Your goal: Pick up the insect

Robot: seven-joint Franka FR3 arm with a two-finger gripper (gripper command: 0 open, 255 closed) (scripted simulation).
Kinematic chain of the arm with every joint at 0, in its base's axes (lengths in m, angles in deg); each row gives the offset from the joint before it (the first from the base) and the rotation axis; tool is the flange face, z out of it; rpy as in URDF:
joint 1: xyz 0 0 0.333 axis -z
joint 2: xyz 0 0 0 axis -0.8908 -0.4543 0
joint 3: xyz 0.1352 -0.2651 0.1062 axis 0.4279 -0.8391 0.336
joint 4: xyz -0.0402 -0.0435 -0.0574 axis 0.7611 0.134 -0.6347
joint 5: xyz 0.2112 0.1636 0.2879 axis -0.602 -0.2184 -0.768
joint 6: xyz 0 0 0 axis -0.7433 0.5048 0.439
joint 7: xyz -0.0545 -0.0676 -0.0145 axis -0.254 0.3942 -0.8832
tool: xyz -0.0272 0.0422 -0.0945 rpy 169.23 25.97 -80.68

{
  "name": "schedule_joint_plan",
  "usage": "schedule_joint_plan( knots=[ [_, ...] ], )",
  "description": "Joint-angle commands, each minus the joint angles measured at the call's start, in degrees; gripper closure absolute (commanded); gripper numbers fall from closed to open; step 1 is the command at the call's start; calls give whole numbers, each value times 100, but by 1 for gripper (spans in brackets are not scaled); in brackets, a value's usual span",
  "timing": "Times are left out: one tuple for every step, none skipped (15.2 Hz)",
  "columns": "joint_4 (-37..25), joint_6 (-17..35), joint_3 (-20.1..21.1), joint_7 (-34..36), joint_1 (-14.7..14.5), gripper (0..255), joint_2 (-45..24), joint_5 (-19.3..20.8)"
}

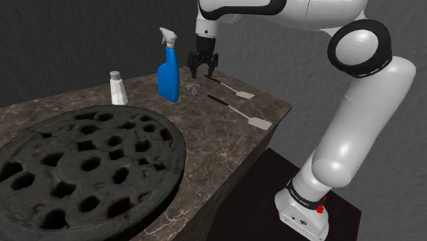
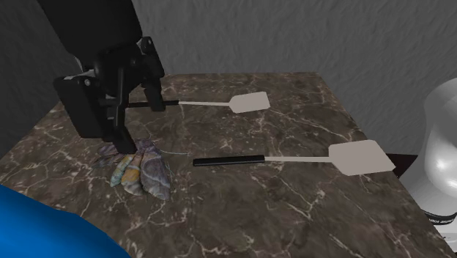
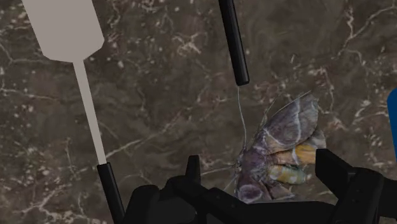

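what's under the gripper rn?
A mottled moth lies on the dark veined counter, below the open gripper. In the wrist view, the moth's end nearest the hand is hidden by the gripper body.

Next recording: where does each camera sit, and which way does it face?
Shoulder view: beside and behind the stand, looking down over the counter; arm and gripper show.
Second exterior view: low by the blue bottle, facing the spatulas; gripper shows.
Wrist view: on the hand, looking down at the moth inside the open gripper.
All three share moth and spatulas.
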Motion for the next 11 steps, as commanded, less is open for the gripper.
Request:
schedule_joint_plan(
  knots=[
    [-705,-172,15,97,-35,0,-555,56],
    [-1092,-283,20,141,-55,0,-841,85],
    [-1508,-411,23,185,-78,0,-1140,113],
    [-1963,-559,24,228,-103,0,-1458,142],
    [-2447,-725,23,268,-129,0,-1786,170],
    [-2339,-637,20,262,-129,0,-1766,168],
    [-2234,-550,20,256,-128,0,-1748,167],
    [-2133,-465,19,250,-127,0,-1733,166],
    [-2035,-380,18,245,-126,0,-1719,165],
    [-1941,-297,18,240,-126,0,-1708,164],
    [-1850,-216,17,234,-125,0,-1699,163]
  ],
)
